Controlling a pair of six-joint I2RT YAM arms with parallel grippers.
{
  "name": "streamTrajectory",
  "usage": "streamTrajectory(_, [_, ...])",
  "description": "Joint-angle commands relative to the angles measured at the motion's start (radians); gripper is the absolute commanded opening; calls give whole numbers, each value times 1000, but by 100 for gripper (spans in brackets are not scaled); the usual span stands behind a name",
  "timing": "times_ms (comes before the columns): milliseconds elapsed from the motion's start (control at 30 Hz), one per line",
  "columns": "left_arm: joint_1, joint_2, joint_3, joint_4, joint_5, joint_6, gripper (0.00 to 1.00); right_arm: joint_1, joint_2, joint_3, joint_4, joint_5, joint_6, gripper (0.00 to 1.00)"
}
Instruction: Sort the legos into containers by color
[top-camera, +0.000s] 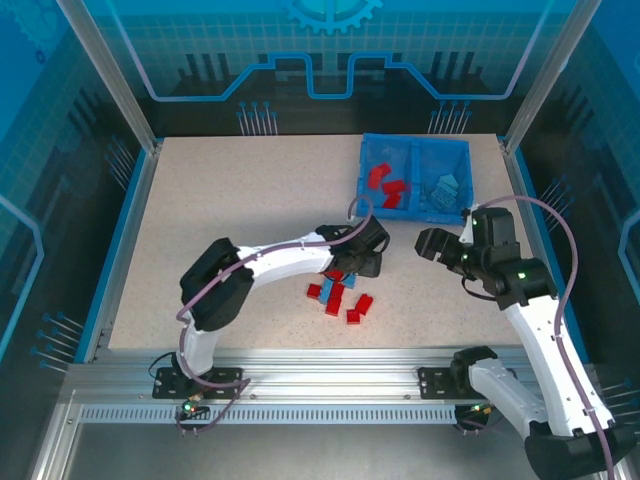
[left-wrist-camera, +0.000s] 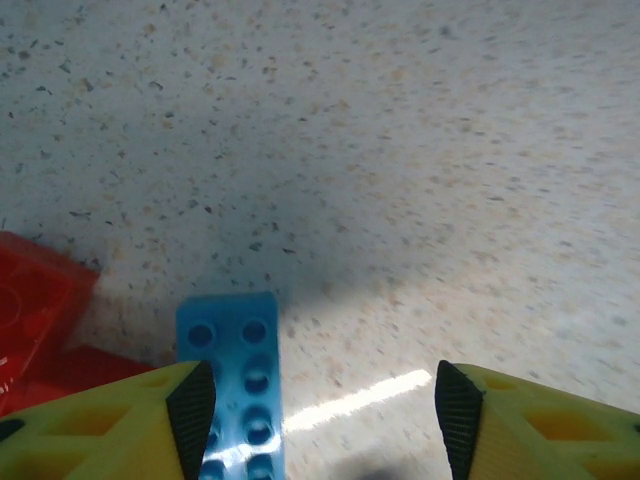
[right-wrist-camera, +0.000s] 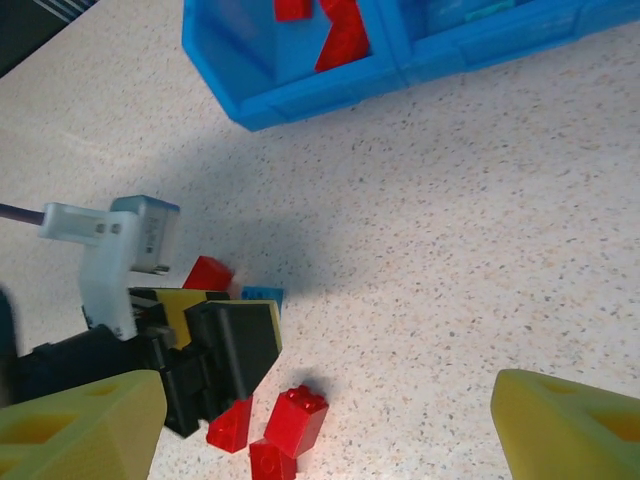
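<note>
In the overhead view, the left claw (top-camera: 362, 262) sits over a loose heap of bricks (top-camera: 340, 295) just below the centre of the frame, on the speckled bench (top-camera: 230, 200). The heap is mostly red, with a little blue showing among it.

Through the left wrist camera we see this claw spread wide and gripping nothing. Its black pads (left-wrist-camera: 190, 410) stand apart at the bottom of the frame. A light blue brick (left-wrist-camera: 235, 370) lies studs up on the bench right against the left-hand pad, though we cannot tell whether they touch. A red brick (left-wrist-camera: 35, 300) lies at the left edge of that frame.

The right claw (top-camera: 432, 245) hangs right of the heap and below the bin (top-camera: 385, 150). In its own wrist view the yellow fingers (right-wrist-camera: 80, 430) sit at the two bottom corners, spread wide with nothing between them.

The bin stands in the upper right of the overhead frame, and a wall splits it into two compartments. The left compartment holds several red pieces (top-camera: 388, 187), and the right compartment holds light blue pieces (top-camera: 446, 188).
</note>
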Motion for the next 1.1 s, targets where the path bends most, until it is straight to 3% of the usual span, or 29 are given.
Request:
streamTrajectory(0, [3, 49, 49, -68, -79, 47, 63, -12, 7, -8, -26, 16, 10, 86])
streamTrajectory(267, [2, 114, 73, -118, -109, 62, 61, -14, 27, -13, -20, -19, -1, 88])
streamTrajectory(533, [2, 125, 15, -81, -44, 9, 45, -14, 32, -11, -17, -36, 3, 89])
streamTrajectory(633, [3, 125, 5, -76, -40, 4, 44, -14, 38, -5, -16, -48, 6, 89])
streamTrajectory(1067, [0, 177, 53, -167, 51, 64, 57, -11, 43, 9, -23, -63, 9, 89])
